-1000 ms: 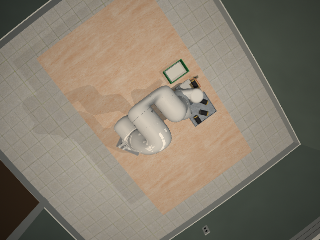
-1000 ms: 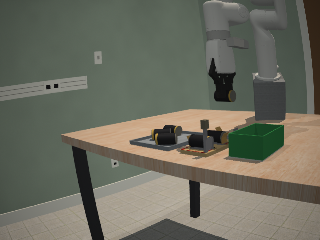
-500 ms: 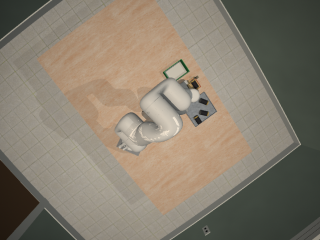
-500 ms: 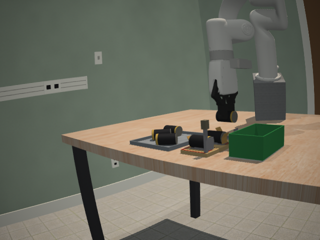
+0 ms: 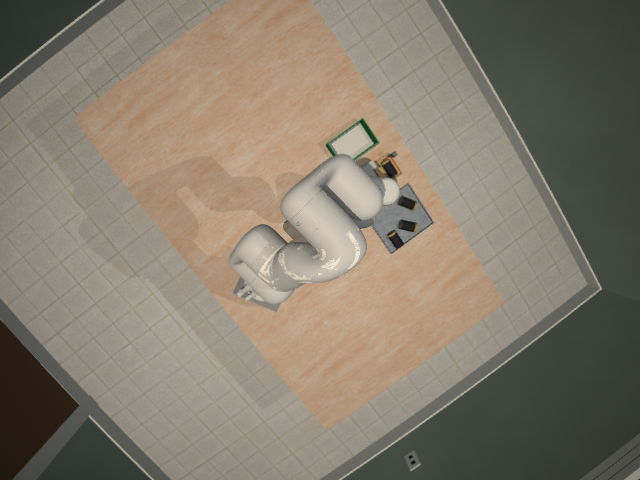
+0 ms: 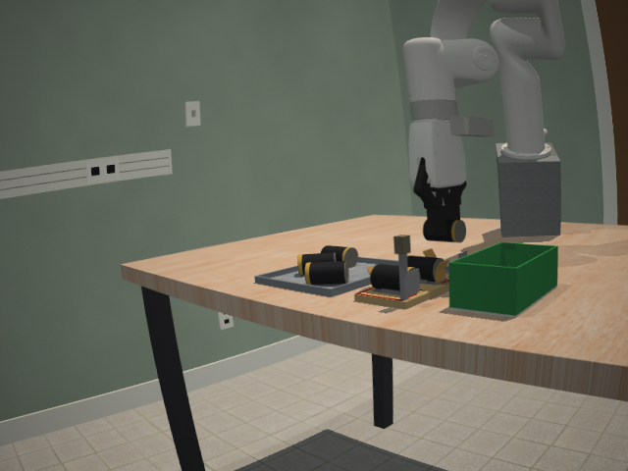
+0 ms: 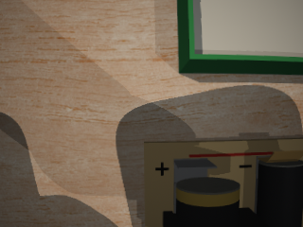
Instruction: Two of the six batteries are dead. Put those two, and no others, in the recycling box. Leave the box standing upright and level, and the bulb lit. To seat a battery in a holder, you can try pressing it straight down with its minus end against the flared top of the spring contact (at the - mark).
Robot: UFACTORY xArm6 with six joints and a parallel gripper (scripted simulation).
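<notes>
Wooden table point(image 5: 222, 103) point(image 6: 284, 237) point(image 7: 71, 95): battery aloft.
Left of the green box point(image 5: 370, 146) point(image 6: 484, 287) point(image 7: 184, 43) in the exterior view, the claw point(image 6: 444, 228) pinches a battery point(image 6: 440, 231) point(image 7: 208, 199).

We see a surface point(image 5: 222, 67) point(image 6: 354, 324) point(image 7: 71, 95) that looks like wood, its grain streaky. The box point(image 5: 371, 131) point(image 6: 483, 286) point(image 7: 185, 38) seems smooth, matt plastic. We find the batteries point(image 5: 408, 225) point(image 6: 327, 274) point(image 7: 280, 194) dark and smooth, faintly shiny. The arm point(image 5: 330, 222) point(image 6: 430, 71) looks like glossy plastic or painted metal; we cannot tell which.
</notes>
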